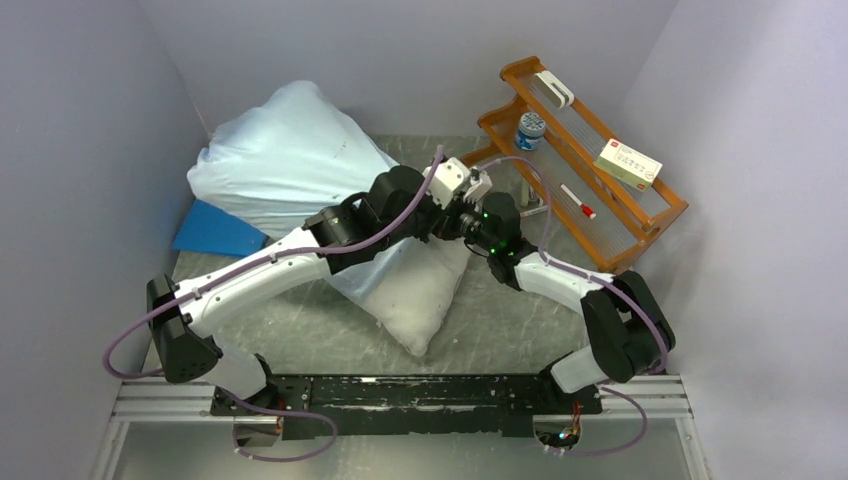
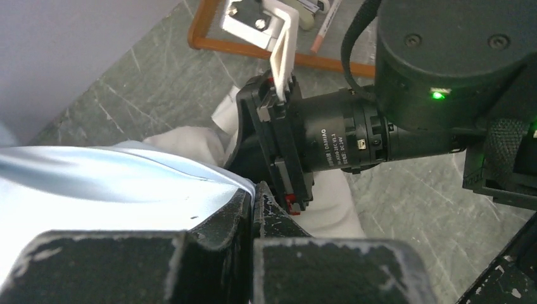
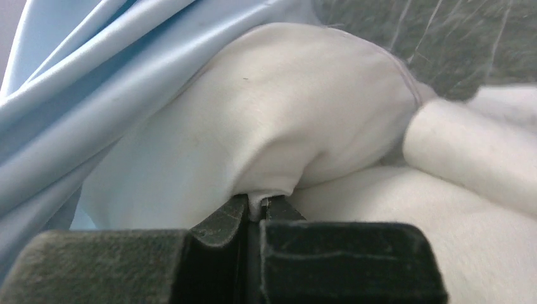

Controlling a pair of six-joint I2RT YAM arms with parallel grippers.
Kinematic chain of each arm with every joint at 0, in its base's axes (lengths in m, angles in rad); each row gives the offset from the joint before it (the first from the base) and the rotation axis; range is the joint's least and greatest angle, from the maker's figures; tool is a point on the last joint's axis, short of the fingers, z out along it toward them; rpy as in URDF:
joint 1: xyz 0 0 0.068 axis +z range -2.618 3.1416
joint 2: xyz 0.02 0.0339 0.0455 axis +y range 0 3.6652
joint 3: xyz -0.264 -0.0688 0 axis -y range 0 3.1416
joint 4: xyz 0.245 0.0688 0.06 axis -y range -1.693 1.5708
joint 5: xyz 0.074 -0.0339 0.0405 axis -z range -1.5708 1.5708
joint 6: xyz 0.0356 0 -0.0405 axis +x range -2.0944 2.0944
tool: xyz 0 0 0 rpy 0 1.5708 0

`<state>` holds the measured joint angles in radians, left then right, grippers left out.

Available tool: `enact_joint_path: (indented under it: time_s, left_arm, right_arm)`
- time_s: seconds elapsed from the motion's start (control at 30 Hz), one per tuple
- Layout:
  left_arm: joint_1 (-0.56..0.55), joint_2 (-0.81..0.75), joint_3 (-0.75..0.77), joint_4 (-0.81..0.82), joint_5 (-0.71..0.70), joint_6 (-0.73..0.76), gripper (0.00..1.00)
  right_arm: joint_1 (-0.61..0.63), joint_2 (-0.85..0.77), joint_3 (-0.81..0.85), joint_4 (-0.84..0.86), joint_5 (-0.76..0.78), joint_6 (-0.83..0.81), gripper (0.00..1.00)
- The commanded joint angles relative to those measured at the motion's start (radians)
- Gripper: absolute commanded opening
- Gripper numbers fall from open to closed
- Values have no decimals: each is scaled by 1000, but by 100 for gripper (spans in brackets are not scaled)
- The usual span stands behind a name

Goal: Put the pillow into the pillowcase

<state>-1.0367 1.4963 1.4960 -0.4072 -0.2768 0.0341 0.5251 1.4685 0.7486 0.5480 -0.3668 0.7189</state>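
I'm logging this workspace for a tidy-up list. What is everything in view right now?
pillow: 1, white, table centre, far end in the pillowcase
pillowcase: 1, light blue, far left
mat: 1, bright blue, left, next to the pillowcase
rack: 1, orange wood, far right
box: 1, white, on the rack
pen: 1, white, red cap, on the rack
jar: 1, blue lid, on the rack
small object: 1, white, rack's far end
table: 1, grey-green
left arm: 1, white and black
right arm: 1, white and black
left tool: 1, black, shut on the pillowcase
right tool: 1, black, shut on the pillow
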Motion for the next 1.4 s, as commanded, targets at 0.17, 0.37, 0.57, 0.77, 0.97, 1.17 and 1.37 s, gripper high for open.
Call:
enact_joint_path:
  time_s: [0.17, 0.37, 0.57, 0.77, 0.97, 1.17, 1.37]
  left_arm:
    - [256, -48, -157, 8, 45, -97, 5]
    - [391, -64, -223, 8, 282, -116, 5]
    - [338, -58, -228, 160, 708, -158, 5]
    - [224, 25, -71, 345, 882, -231, 5]
    - [160, 66, -20, 466, 977, -321, 5]
    - [134, -3, -136, 396, 1115, -242, 5]
    - [195, -85, -132, 31, 742, -126, 35]
  right_arm:
    - [-14, -57, -14, 242, 266, 178, 0]
    - [-12, -113, -42, 199, 298, 143, 0]
    - [-3, -146, -79, 186, 270, 115, 0]
    - [38, -59, -140, 315, 201, 168, 0]
    - [27, -67, -203, 367, 303, 228, 0]
    - [17, -91, -233, 393, 407, 263, 0]
    - [-26, -129, -226, 305, 300, 157, 0]
